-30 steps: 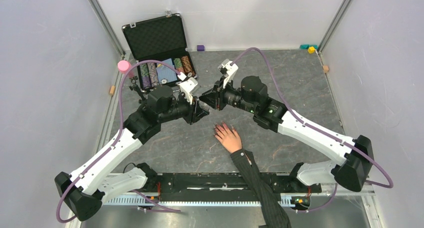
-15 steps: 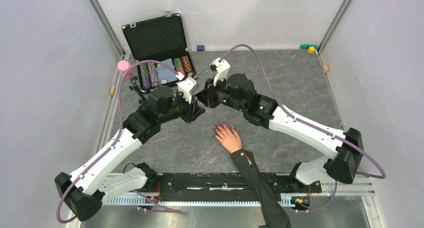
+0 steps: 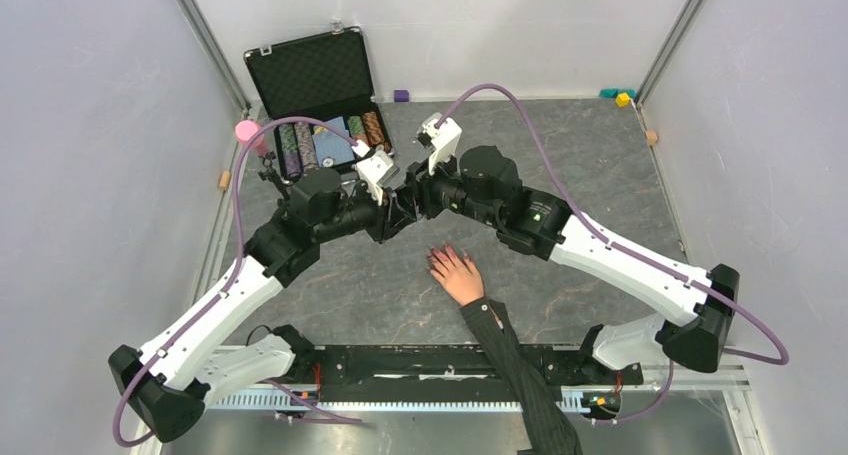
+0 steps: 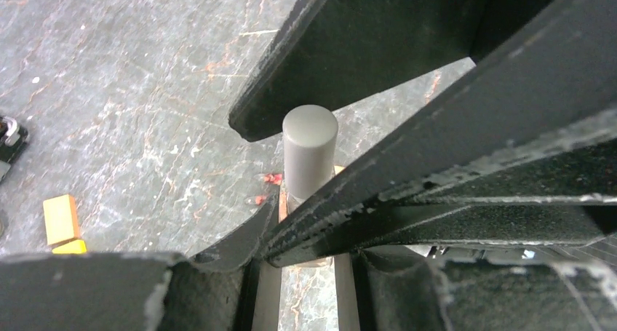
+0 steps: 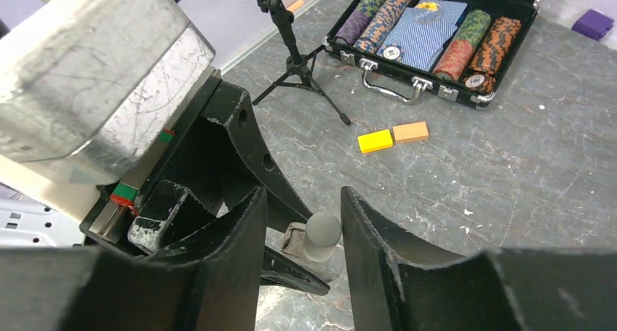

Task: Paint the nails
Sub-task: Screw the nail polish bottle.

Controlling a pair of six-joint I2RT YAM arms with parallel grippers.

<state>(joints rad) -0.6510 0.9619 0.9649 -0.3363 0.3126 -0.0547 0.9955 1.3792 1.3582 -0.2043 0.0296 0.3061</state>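
We judge uncapping in hand: left gripper (image 3: 396, 218) clenches the bottle (image 5: 300, 238), right gripper (image 5: 302, 204) stands released astride the cap (image 5: 322, 231), nails (image 3: 437, 258) lie at five o'clock of them; next, pinch cap and twist.

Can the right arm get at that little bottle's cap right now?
Probably yes: the right end effector is open with the cap showing between its fingers, and the left end effector grips the bottle lower down, leaving the cap bare.
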